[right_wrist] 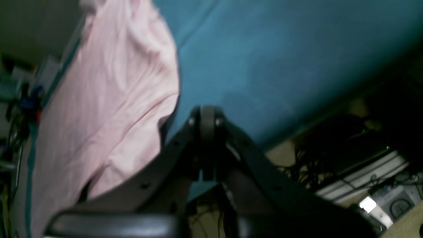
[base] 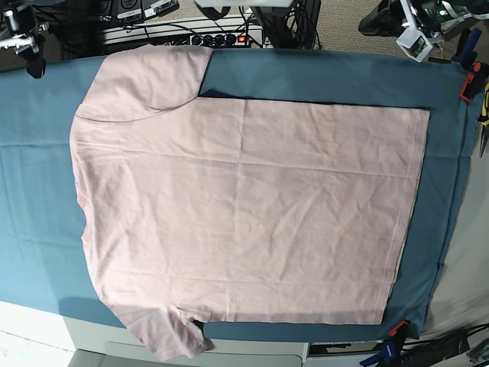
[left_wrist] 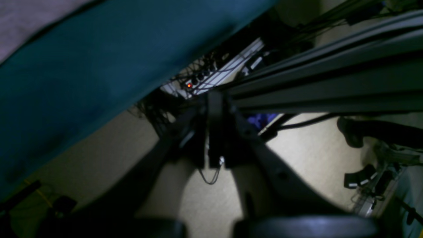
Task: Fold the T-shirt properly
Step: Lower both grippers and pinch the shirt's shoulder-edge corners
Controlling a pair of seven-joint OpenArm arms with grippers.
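Note:
The pale pink T-shirt (base: 244, 206) lies flat, plain side up, on the teal table cloth (base: 30, 176), with the sleeves at the left and the hem at the right. The upper sleeve (base: 145, 80) is spread out. The lower sleeve (base: 164, 332) hangs over the front edge. My left gripper (left_wrist: 214, 99) is shut and empty, off the table's edge over the floor. My right gripper (right_wrist: 207, 114) is shut and empty, just beside the shirt's edge (right_wrist: 109, 99) above the cloth. In the base view both arms sit at the far corners, the right arm (base: 27, 42) and the left arm (base: 416, 34).
A power strip with a red light (left_wrist: 189, 85) and cables lie on the floor behind the table. Clamps (base: 467, 76) hold the cloth at the right edge, and another (base: 393, 332) at the front right corner. A metal frame rail (left_wrist: 330, 76) runs past the left gripper.

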